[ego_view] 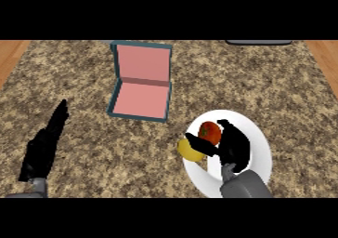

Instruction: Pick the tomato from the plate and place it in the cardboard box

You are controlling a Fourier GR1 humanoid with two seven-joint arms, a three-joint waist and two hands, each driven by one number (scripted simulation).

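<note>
The tomato (209,132) was seen on the plate (262,151), towards its upper left part, and the right hand (233,148) was held over the plate just beside it. The fingers (226,128) were spread: they were stretched along the tomato's right side while the thumb (199,145) was thrust out below it, so the tomato was bracketed between them. Whether it was touched could not be told. The tomato was judged to be light, round and smooth-skinned, so likely to slip or roll, and soft enough to be bruised. It was thought best taken across its widest part, from opposite sides. A yellow fruit (189,151) was spotted at the plate's left rim, just beside the thumb, and it was judged that it could be nudged off as the fingers closed. So two things were held by the plate. The box (139,95) lay open on the bench (96,153), up and to the left of the plate, its lid tipped back; only its pink lining was seen inside. The left hand (43,148) was rested at the left, fingers straight and pressed together.
</note>
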